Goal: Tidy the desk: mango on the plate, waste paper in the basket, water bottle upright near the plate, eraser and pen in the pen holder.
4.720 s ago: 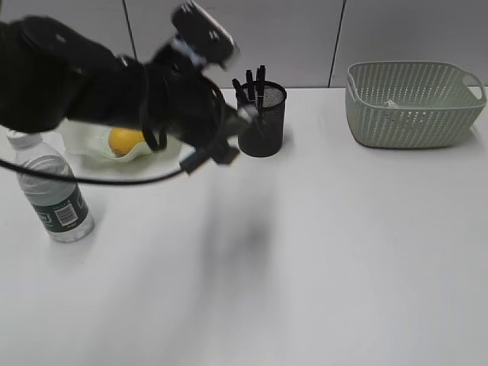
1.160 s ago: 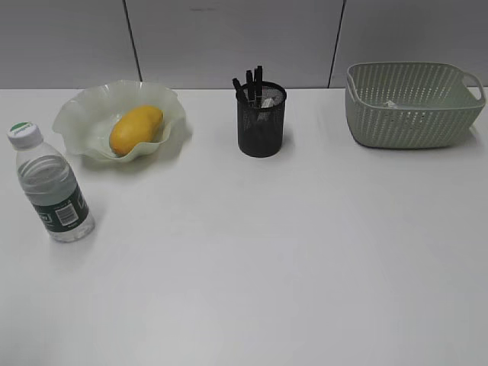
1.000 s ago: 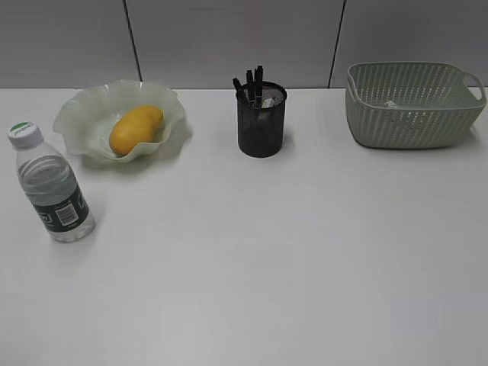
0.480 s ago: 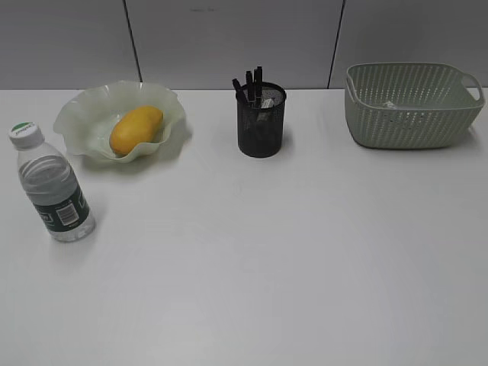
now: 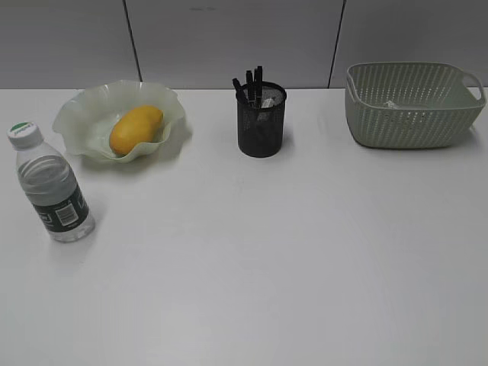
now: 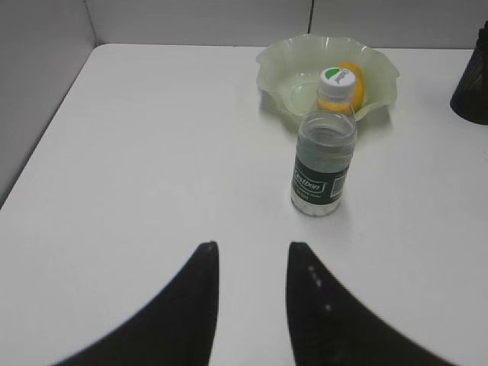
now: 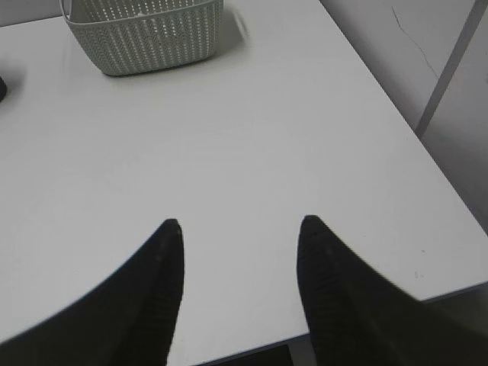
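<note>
On the desk, exterior view: mango (image 5: 136, 129) sits on the plate (image 5: 79, 114), water bottle (image 5: 51, 186) upright nearby. Left wrist: left gripper (image 6: 252, 261) parted, empty; the slick bottle looks best gripped mid-body. Right wrist: right gripper (image 7: 240, 229) spread, empty.

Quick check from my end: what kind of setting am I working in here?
Probably an office desk staged for a tidying test: a plain white tabletop against grey partition panels, with a black mesh pen holder of pens and a pale green plastic basket.
</note>
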